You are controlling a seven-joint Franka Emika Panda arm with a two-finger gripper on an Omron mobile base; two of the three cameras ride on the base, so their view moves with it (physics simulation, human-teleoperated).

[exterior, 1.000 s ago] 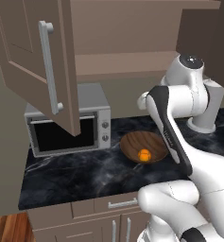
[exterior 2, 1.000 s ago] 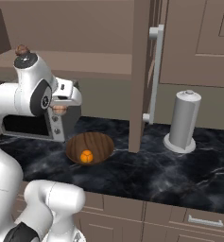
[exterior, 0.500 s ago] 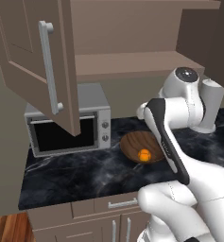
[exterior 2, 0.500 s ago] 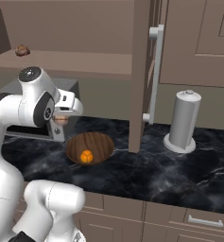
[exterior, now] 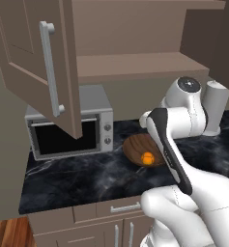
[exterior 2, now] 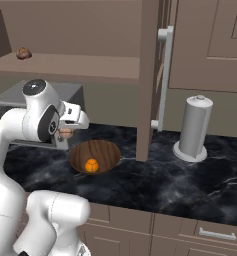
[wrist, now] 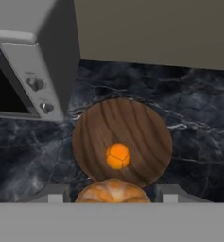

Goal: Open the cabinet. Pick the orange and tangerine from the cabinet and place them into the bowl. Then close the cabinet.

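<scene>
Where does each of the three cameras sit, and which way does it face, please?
Left base view: behind-left of the white arm, facing the open taupe wall cabinet and silver microwave.
Right base view: behind-right; arm at left, grey upright cylinder right.
Hand view: on the hand, looking down; gripper holds an orange fruit.
Shared: dark wooden bowl.

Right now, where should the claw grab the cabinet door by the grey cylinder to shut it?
Probably mid-way up its long silver bar handle, coming from the outer face of the door. The bar stands upright, clear of the panel, so the claw can close across it. First it must drop its fruit.
</scene>
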